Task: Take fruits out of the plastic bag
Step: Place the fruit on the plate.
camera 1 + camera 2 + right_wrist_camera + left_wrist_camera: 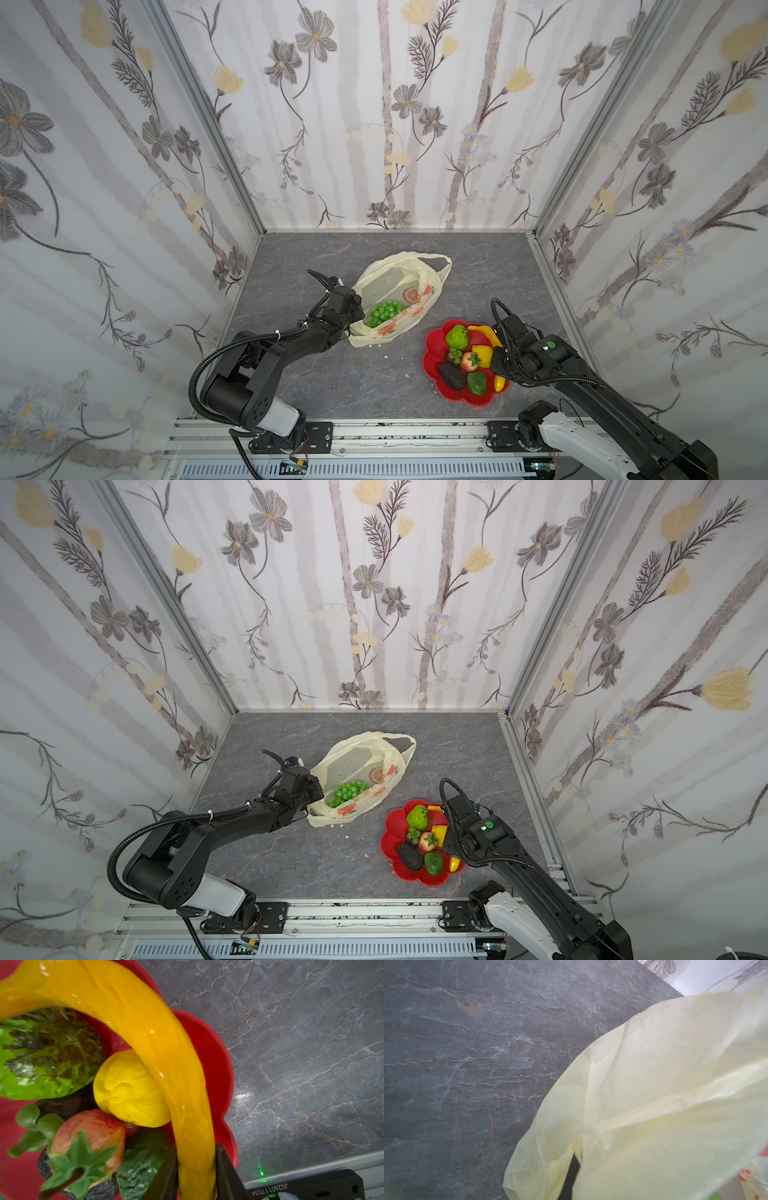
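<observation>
The pale-yellow plastic bag [399, 291] [361, 766] lies open mid-table, with a green grape bunch [382, 312] [347, 791] inside it. My left gripper [356, 309] is shut on the bag's near-left rim. In the left wrist view the bag [675, 1084] drapes over the jaws and only a dark finger [572, 1172] shows. My right gripper [196, 1148] [498, 359] is shut on the yellow banana [155, 1043] [484, 333], which arches over the red dish [434, 345]. In the dish lie a strawberry [469, 360], a dark avocado [452, 377], a green avocado [476, 382] and a yellow lumpy fruit [482, 353].
The red flower-shaped dish [390, 825] [218, 1064] stands at the front right of the grey stone-look table [332, 374]. A bumpy green fruit [456, 336] sits at its far side. White crumbs [386, 356] lie near the bag. Wallpapered walls enclose three sides, and a metal rail [374, 432] runs along the front.
</observation>
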`<control>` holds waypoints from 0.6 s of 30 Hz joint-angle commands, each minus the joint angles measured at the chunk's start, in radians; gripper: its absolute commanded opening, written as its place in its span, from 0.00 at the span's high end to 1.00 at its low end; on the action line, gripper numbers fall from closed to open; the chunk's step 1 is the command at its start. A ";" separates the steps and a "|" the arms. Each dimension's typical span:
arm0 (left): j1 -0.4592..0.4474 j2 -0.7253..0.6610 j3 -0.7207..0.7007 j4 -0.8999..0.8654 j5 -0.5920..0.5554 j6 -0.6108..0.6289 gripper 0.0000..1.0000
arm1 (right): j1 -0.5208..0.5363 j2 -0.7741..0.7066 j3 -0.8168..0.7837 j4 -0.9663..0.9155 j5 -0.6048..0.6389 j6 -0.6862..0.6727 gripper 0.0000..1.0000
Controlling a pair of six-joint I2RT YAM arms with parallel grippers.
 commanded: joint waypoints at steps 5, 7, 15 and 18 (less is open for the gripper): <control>0.001 0.009 0.001 0.023 0.004 0.004 1.00 | -0.004 0.000 -0.034 0.070 -0.006 0.050 0.69; 0.001 0.009 0.001 0.023 0.004 0.005 1.00 | -0.003 0.001 -0.038 0.074 -0.004 0.053 0.69; 0.000 0.009 -0.002 0.025 0.006 0.003 1.00 | -0.006 0.009 -0.051 0.088 -0.014 0.054 0.68; 0.001 0.007 -0.003 0.025 0.005 0.001 1.00 | -0.005 0.006 -0.058 0.093 -0.020 0.054 0.66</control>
